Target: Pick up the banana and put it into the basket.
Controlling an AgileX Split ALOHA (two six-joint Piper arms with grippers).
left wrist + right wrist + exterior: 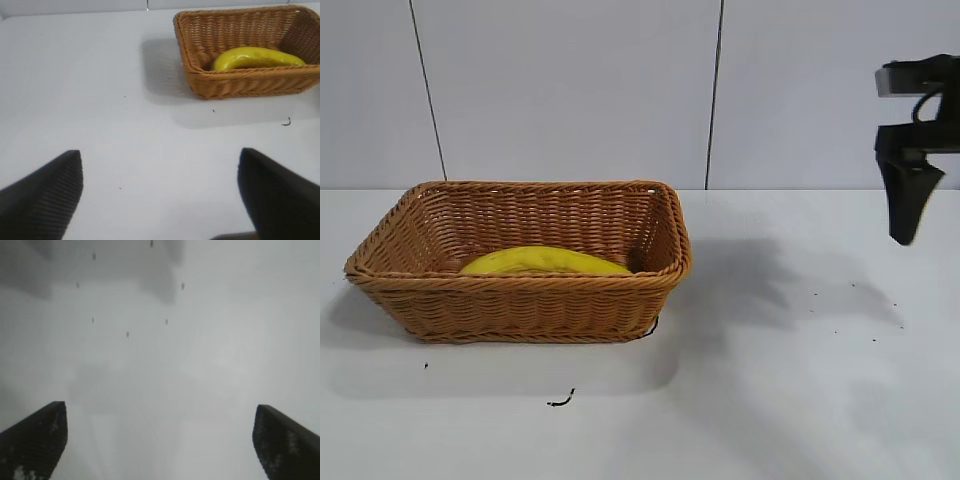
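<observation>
Left wrist view puts the left gripper [160, 192] nearest, its two dark ribbed fingers [47, 192] spread wide over bare white table [100, 100] with nothing between them. Beyond, well apart from it, stands the rectangular tan-brown woven wicker basket [200, 82], and inside lies the long, gently curved yellow banana [255, 57], resting on the basket floor close to the near wall, arched side up. A small dark scrap [286, 121] lies on the table just in front of the basket.

From outside the rig, the right gripper [910, 150] hangs high at the table's right side, far from the basket; its own camera shows both fingers [35, 440] wide apart above empty table with a few dark specks [127, 334].

By the look of things the banana is already where the task wants it. Were it to be handled again, it appears light and fairly firm but easily bruised, with smooth skin that could slip; the thick middle, taken across its width with gentle pressure, seems the safest hold.
</observation>
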